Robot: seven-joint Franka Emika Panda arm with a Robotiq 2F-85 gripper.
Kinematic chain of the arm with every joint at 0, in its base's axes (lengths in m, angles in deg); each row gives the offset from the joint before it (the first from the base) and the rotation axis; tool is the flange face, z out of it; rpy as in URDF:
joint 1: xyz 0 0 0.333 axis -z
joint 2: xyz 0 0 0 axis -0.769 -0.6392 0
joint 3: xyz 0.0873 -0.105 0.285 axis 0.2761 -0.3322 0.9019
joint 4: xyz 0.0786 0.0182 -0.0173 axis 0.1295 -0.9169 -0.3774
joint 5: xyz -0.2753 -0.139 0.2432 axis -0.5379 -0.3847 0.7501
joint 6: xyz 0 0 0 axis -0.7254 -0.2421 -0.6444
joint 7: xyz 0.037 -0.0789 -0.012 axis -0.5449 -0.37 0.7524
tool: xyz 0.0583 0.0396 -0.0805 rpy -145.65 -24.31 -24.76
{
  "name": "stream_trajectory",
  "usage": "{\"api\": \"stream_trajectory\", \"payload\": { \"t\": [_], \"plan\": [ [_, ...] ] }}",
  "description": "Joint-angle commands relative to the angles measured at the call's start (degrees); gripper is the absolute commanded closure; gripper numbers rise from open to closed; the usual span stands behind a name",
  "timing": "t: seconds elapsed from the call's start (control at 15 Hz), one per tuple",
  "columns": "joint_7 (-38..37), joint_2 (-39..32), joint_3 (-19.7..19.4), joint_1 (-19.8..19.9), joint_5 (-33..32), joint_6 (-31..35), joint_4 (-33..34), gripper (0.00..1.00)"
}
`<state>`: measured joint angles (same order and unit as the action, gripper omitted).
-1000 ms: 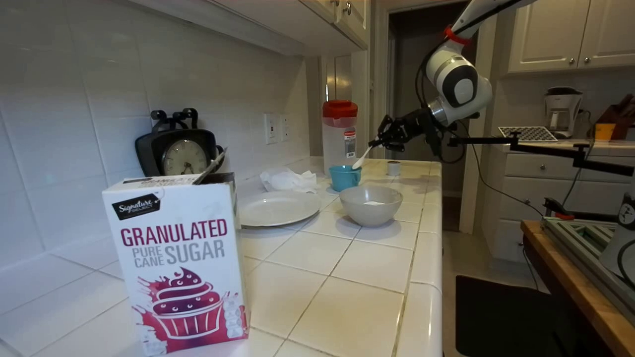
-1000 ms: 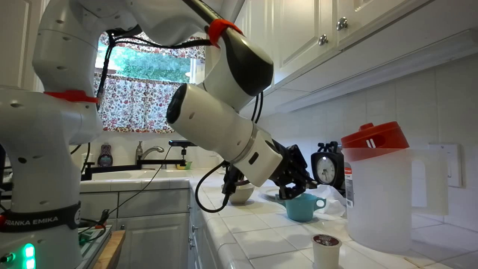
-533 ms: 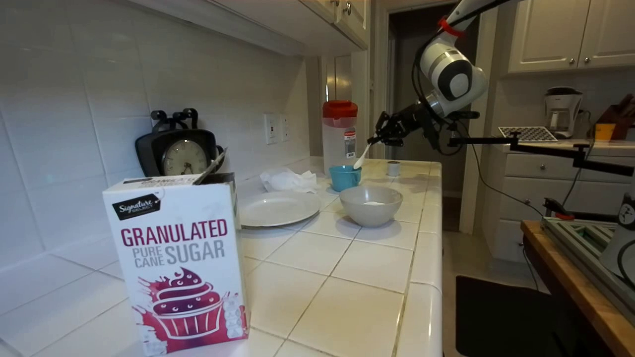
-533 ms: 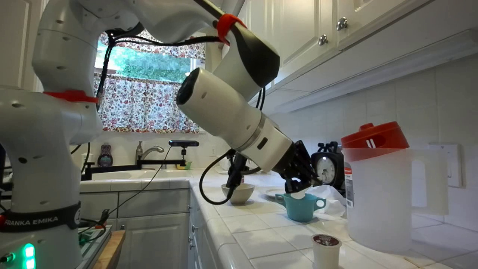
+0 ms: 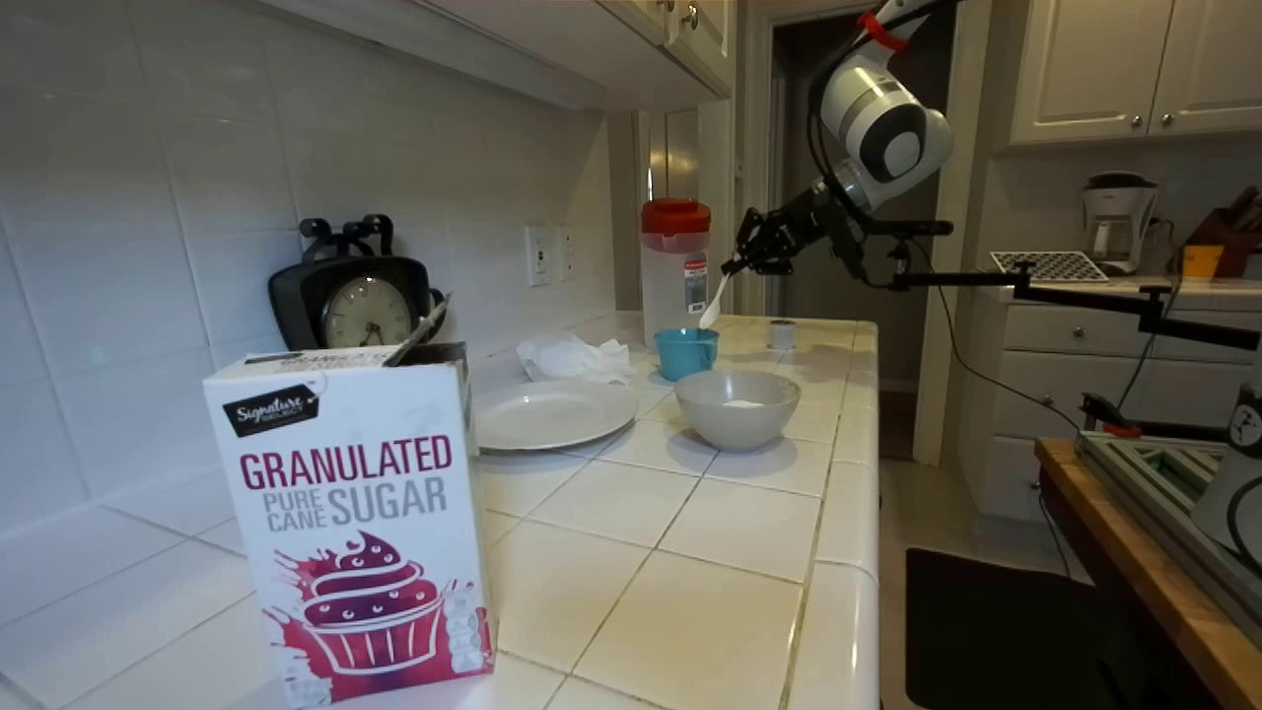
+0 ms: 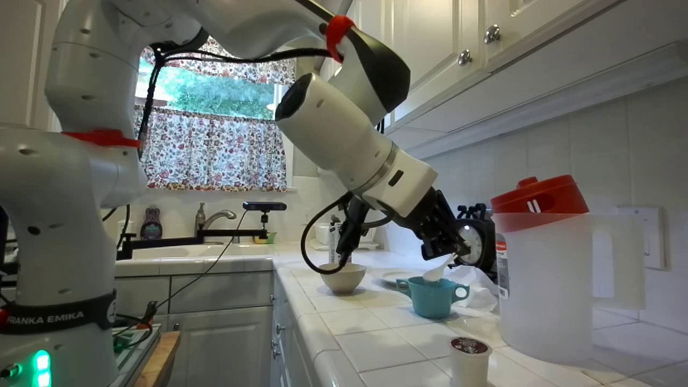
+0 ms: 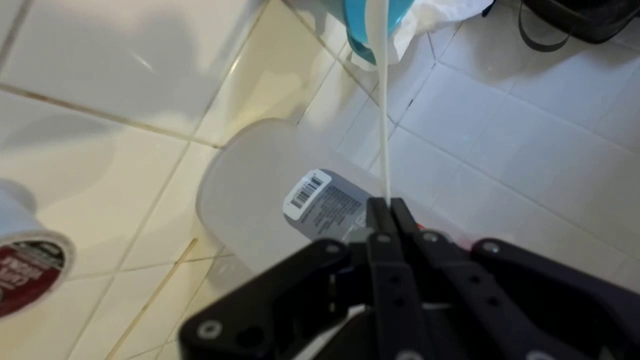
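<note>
The black hand (image 7: 389, 201) pinches the thin, flat handle of a white spoon (image 6: 436, 272), whose oval end slants down at the mouth of a turquoise, two-handled cup (image 6: 433, 299). A translucent, red-lidded pitcher (image 6: 543, 290) stands nearby on the glossy, square-tiled counter (image 5: 690, 602).

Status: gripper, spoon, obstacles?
Gripper shut on white spoon. Spoon tilted, scoop end down by rim of teal cup; inside or above, can't tell. Pitcher close by, possible obstacle.
</note>
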<state>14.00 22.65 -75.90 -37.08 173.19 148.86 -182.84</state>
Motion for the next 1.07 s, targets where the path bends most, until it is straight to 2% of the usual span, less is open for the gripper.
{"api": "stream_trajectory", "payload": {
  "t": [0.0, 1.0],
  "plan": [
    [-2.6, 0.8, 0.8, -0.5, -3.8, 2.3, 0.7, 0.99],
    [-1.6, 1.6, 3.3, -3.3, -10.5, 9.6, 2.5, 0.99]
  ]
}}
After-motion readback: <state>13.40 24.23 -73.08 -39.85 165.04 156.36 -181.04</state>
